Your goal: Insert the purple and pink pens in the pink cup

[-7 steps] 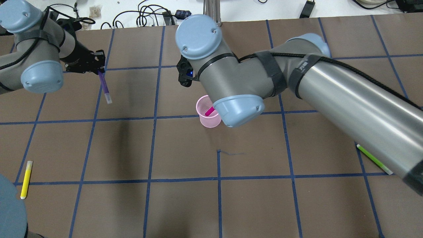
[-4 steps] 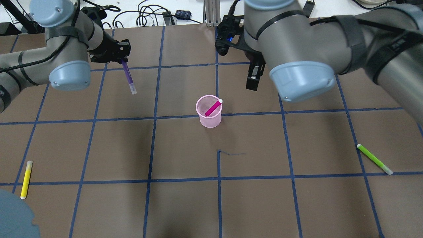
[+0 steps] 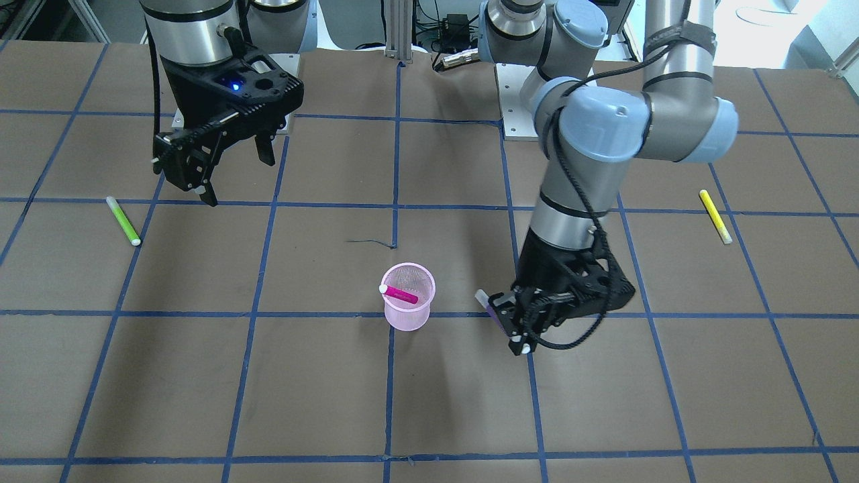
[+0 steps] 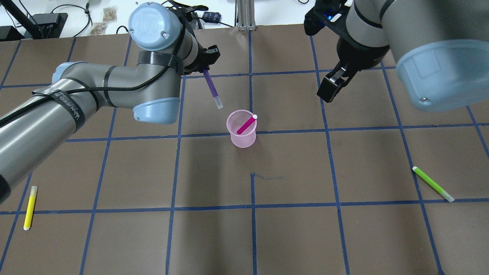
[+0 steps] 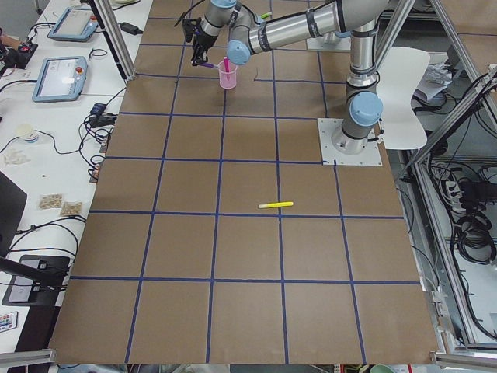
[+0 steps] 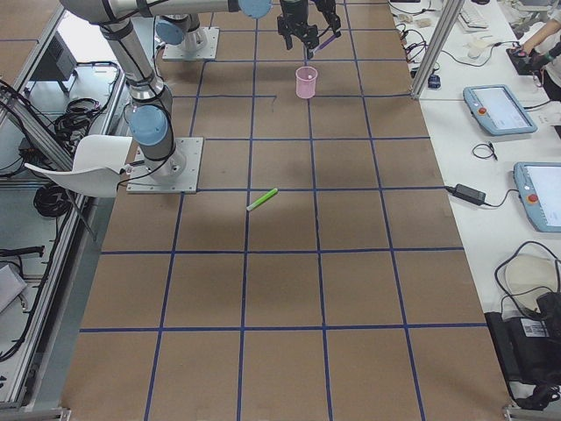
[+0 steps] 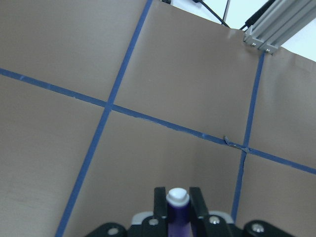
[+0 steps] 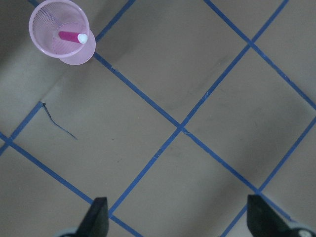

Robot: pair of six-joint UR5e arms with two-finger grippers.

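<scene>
The pink mesh cup stands upright near the table's middle, also in the front view and the right wrist view. The pink pen leans inside it, white tip over the rim. My left gripper is shut on the purple pen, which hangs tilted just up and left of the cup, above the table. The left wrist view shows the pen's end between the fingers. My right gripper is open and empty, raised to the right of the cup.
A yellow pen lies near the front left. A green pen lies at the right. Cables and an aluminium post sit past the table's far edge. Blue tape lines grid the brown table.
My left arm has carried the purple pen rightward, close to the cup. My right arm has drawn away from the cup to the right and back, leaving the pink pen inside.
</scene>
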